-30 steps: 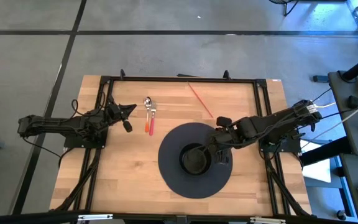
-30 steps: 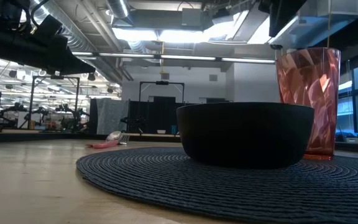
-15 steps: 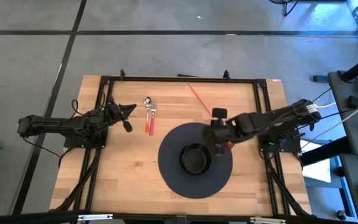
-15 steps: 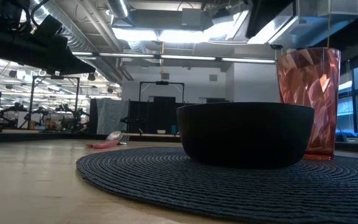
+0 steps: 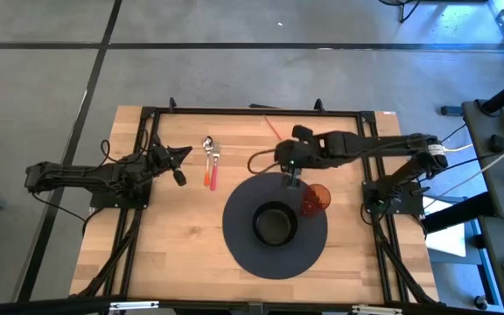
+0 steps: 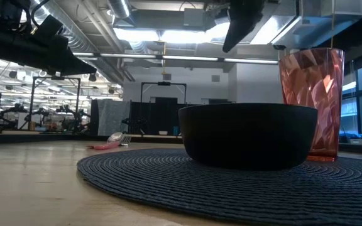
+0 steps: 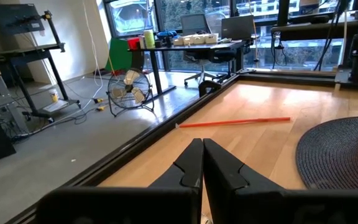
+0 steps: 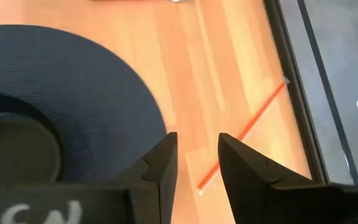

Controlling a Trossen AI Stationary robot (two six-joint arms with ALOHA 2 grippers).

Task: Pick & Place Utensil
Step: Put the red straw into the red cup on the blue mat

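Note:
The utensil (image 5: 211,166), with a silver head and an orange-red handle, lies flat on the wooden table between my left gripper and the round dark mat (image 5: 239,249). A second one like it lies close beside it. In the low view they show far off (image 6: 109,144). My left gripper (image 5: 185,152) is shut and empty, left of the utensil; its fingers meet in the left wrist view (image 7: 202,146). My right gripper (image 5: 290,175) is open and empty above the mat's far edge, high in the low view (image 6: 241,22), with its fingers apart (image 8: 197,146).
A black bowl (image 5: 274,224) stands in the middle of the mat, with a red faceted cup (image 5: 315,199) upright on the mat to its right. A thin orange stick (image 5: 283,140) lies near the far edge. Black frame rails run along the table's sides.
My right gripper has risen from beside the bowl and the red cup. It has gone toward the table's far edge and leftward, and has turned about. The cup, earlier hidden under the arm in the high view, now stands in plain sight on the mat.

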